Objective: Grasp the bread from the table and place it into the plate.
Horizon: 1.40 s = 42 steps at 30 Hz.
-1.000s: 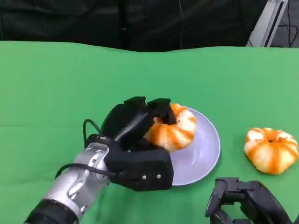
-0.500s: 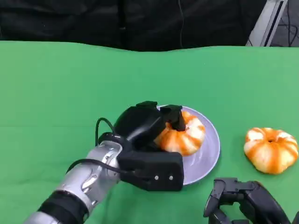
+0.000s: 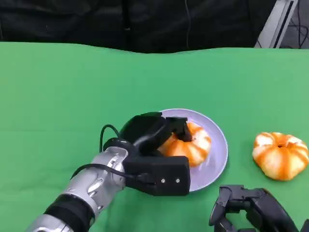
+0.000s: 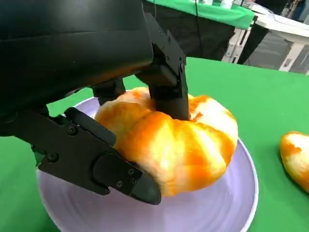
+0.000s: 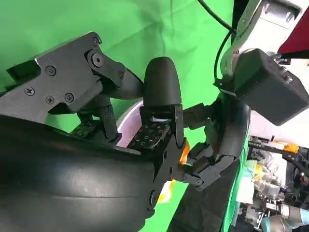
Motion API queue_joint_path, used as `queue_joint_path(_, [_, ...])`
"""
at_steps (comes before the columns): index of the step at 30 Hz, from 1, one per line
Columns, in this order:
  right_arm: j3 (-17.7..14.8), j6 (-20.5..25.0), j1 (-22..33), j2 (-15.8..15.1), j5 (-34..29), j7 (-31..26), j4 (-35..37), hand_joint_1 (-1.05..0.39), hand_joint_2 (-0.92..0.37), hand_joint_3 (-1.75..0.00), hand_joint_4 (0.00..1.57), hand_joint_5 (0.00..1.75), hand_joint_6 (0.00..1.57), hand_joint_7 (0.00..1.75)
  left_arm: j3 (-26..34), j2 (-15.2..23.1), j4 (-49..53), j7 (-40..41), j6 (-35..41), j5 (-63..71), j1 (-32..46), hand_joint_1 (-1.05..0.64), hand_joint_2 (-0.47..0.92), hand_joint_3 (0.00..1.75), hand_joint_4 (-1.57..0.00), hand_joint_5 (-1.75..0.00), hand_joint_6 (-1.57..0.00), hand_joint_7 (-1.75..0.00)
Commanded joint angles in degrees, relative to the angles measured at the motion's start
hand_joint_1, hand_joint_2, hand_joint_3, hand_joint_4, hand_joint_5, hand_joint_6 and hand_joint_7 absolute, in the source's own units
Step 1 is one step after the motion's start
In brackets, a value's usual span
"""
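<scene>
An orange-and-white pumpkin-shaped bread point(image 3: 189, 145) lies in the pale lilac plate point(image 3: 217, 154) at the table's middle. My left hand point(image 3: 149, 145) holds it, fingers wrapped over its top and near side. In the left wrist view the bread point(image 4: 178, 140) sits on the plate point(image 4: 227, 208) with black fingers point(image 4: 166, 82) pressed into its top and one under its side. A second such bread point(image 3: 280, 154) lies on the green cloth to the right. My right hand point(image 3: 253, 210) rests low at the front right, its fingers curled in, holding nothing.
Green cloth point(image 3: 58, 96) covers the table, with open room to the left and behind the plate. A dark curtain point(image 3: 120, 21) backs the far edge, and a metal stand point(image 3: 277, 21) rises at the far right.
My left hand has carried the bread down onto the plate. The right hand has barely moved.
</scene>
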Motion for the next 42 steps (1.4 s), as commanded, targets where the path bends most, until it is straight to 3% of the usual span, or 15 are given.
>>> queue_joint_path(1, [-0.4,-0.8,-0.2,-0.5,0.4,-0.1,0.5,-0.11,-0.56,-1.05,0.86,1.41,0.87,1.18,-0.3,1.0,0.0,-1.8,-0.1,-0.2,-1.5,-0.41,0.88,0.01,-0.80,-0.30,-0.85,-0.02])
queue_joint_path(3, [-0.4,-1.1,-0.2,-0.4,0.4,-0.2,0.7,-0.12,-0.56,-1.05,0.86,1.40,0.87,1.17,-0.2,1.0,0.5,-2.1,-0.5,-0.7,-1.6,-0.46,0.91,0.03,-0.81,-0.13,-0.78,-0.01])
queue_joint_path(5, [-0.4,-1.4,-0.3,-0.3,0.4,-0.1,1.0,-0.12,-0.57,-1.05,0.86,1.39,0.87,1.17,0.0,1.0,1.0,-2.4,-1.0,-1.1,-1.8,-0.53,0.92,0.18,-0.74,-0.04,-0.67,0.00])
queue_joint_path(7, [-0.4,-1.2,-0.2,-0.3,0.6,0.0,0.9,-0.12,-0.57,-1.04,0.86,1.39,0.87,1.17,0.1,1.1,1.2,-3.1,-1.1,-1.6,-2.0,-0.54,0.92,0.21,-0.72,-0.02,-0.65,0.00])
queue_joint_path(11, [-0.3,-0.6,-0.2,-0.3,0.8,0.0,0.6,-0.12,-0.57,-1.04,0.86,1.40,0.87,1.17,0.3,1.5,1.1,-5.3,-0.8,-2.3,-2.3,-0.66,0.92,0.48,-0.53,0.00,-0.48,0.00])
queue_joint_path(17, [-0.2,-0.9,-0.2,-0.4,0.2,-0.4,0.5,-0.12,-0.57,-1.04,0.87,1.41,0.88,1.16,0.8,2.4,0.0,-7.9,-0.1,-3.0,-2.2,-0.78,0.92,0.70,-0.41,0.00,-0.40,0.00])
queue_joint_path(39, [-0.2,-0.9,-0.2,-0.4,0.1,-0.5,0.5,-0.12,-0.57,-1.04,0.86,1.41,0.88,1.16,1.1,2.4,-0.5,-8.4,0.0,-2.9,-2.0,-0.79,0.92,0.74,-0.40,0.00,-0.40,0.00])
queue_joint_path(42, [-0.3,-1.3,-0.5,-0.5,0.4,-0.2,1.1,-0.11,-0.57,-1.04,0.86,1.42,0.88,1.16,2.3,4.1,-2.8,-7.9,-0.4,-3.6,-0.6,-0.90,0.92,0.88,-0.47,-0.02,-0.48,-0.02])
